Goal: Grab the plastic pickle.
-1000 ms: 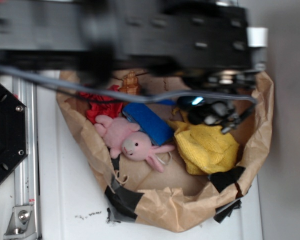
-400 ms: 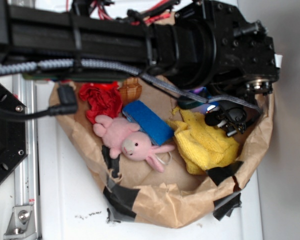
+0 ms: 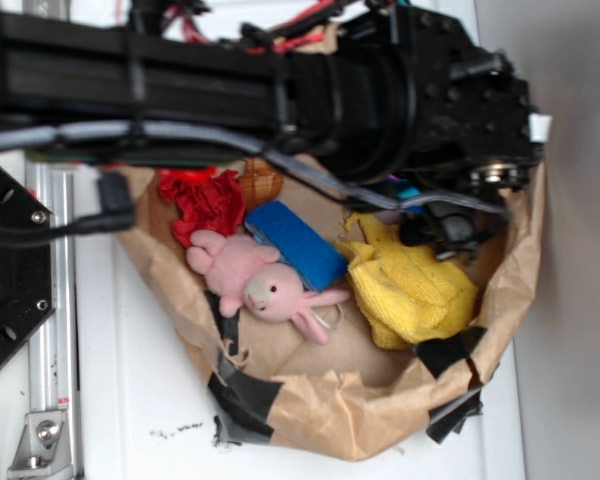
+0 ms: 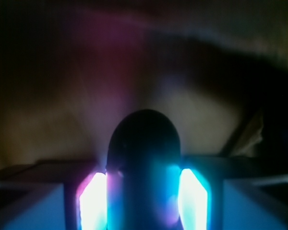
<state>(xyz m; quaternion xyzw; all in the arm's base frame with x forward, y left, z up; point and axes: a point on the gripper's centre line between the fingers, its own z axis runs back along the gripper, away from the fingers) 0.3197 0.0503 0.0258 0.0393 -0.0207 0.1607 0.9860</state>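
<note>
Dark green plastic pickle (image 4: 144, 158) — between tool (image 4: 144, 191) fingers | clamped

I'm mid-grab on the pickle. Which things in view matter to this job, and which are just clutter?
Job:
- plastic pickle, a dark rounded shape between the lit pads in the wrist view
- end effector, closed around it

Lying about:
- pink plush bunny
- blue toy
- yellow cloth
- red cloth
- paper bag, which holds everything
</note>
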